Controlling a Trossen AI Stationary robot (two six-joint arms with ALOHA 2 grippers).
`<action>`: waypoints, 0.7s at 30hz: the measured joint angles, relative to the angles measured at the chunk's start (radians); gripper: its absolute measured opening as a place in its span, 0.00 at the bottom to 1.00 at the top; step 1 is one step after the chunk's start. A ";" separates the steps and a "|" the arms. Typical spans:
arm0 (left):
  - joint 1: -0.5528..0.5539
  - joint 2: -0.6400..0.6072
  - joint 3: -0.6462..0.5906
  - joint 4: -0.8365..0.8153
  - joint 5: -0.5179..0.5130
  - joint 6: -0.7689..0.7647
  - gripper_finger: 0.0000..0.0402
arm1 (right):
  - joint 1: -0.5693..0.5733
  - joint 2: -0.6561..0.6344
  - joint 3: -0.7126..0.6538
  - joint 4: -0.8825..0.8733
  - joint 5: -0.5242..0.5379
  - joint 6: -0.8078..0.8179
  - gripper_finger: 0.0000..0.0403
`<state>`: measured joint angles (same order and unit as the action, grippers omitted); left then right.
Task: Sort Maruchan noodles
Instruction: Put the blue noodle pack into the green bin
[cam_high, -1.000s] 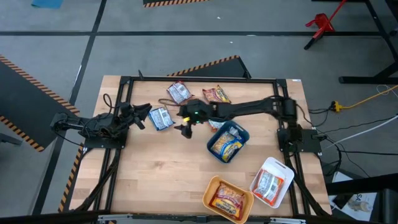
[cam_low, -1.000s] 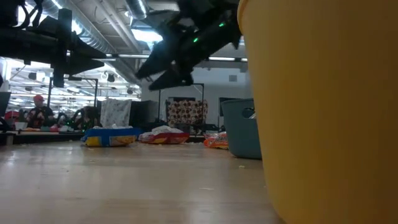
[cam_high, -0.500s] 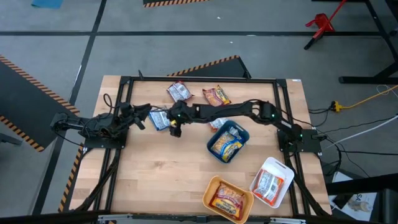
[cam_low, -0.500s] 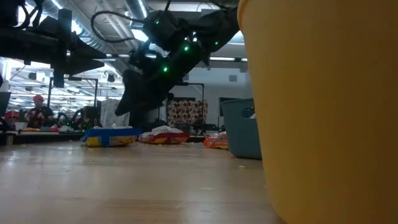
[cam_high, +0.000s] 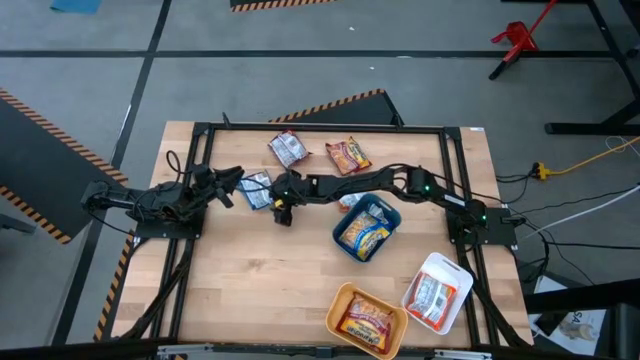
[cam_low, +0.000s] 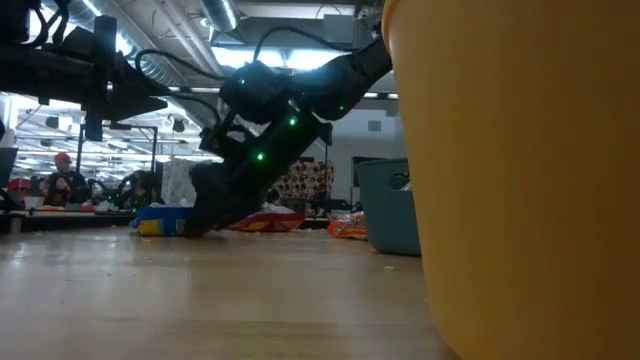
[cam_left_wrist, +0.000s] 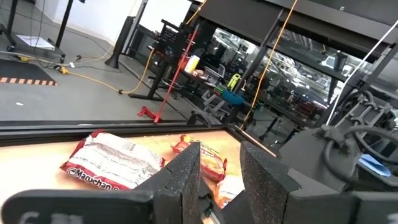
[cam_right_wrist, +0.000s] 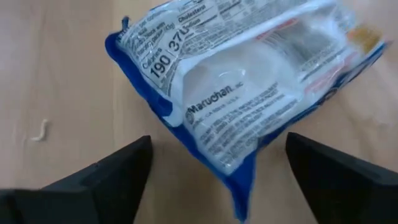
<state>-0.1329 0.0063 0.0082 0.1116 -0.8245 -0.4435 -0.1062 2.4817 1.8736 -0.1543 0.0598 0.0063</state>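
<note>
My right arm has swung over and dropped its jaws (cam_right_wrist: 214, 171), wide open and empty, round the crinkly blue-and-white noodle packet (cam_high: 256, 188) at ten o'clock on the worktop (cam_high: 260, 280). I think a grab comes next. My left jaws (cam_left_wrist: 219, 163) wait beside it, partly open, holding nothing.

4 loose Maruchan packets (cam_high: 288, 148) on the table's far half (3 others lie in trays).

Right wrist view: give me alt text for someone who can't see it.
A blue-and-white Maruchan packet lies label-down on the wooden table, its nutrition print facing the camera. The right gripper hangs just above it, open, with its two dark fingers spread either side of the packet's near end.
</note>
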 joint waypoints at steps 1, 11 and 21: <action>0.000 0.000 0.000 0.000 -0.001 0.000 0.27 | 0.000 0.003 0.000 0.002 -0.004 0.021 0.85; 0.000 0.000 0.000 0.000 -0.004 0.000 0.27 | 0.001 0.006 0.000 0.004 0.025 0.072 0.45; 0.000 0.000 0.000 -0.015 -0.005 0.000 0.27 | -0.004 0.006 0.001 -0.015 -0.029 0.197 0.02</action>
<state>-0.1329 0.0063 0.0081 0.0964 -0.8291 -0.4431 -0.1101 2.4874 1.8751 -0.1691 0.0306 0.2033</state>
